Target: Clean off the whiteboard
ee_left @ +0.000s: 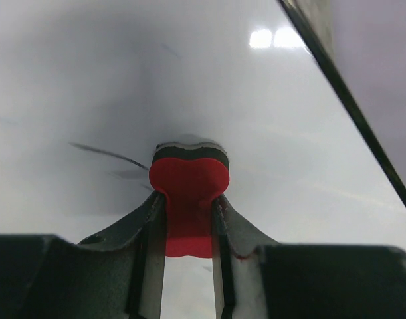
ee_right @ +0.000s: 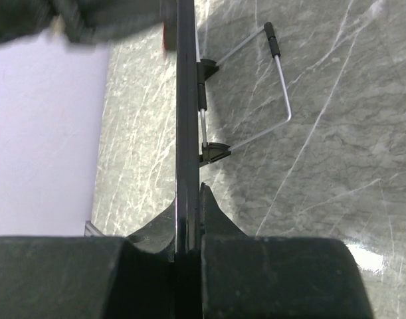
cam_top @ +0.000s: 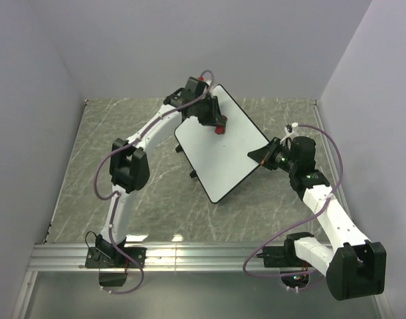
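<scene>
The whiteboard (cam_top: pixel 219 149) is a white board with a thin black rim, held tilted above the marble table. My right gripper (cam_top: pixel 261 155) is shut on its right rim; in the right wrist view the rim (ee_right: pixel 187 119) runs edge-on between the jaws (ee_right: pixel 188 219). My left gripper (cam_top: pixel 218 125) is shut on the red-and-black eraser (ee_left: pixel 188 179) and presses it on the board's upper part. Faint black marker lines (ee_left: pixel 106 153) remain left of the eraser on the whiteboard surface (ee_left: pixel 289 133).
The board's wire stand (ee_right: pixel 279 86) and black hinges (ee_right: pixel 206 70) show on its back. The grey marble table (cam_top: pixel 123 119) is walled by white panels. An aluminium rail (cam_top: pixel 209 256) runs along the near edge.
</scene>
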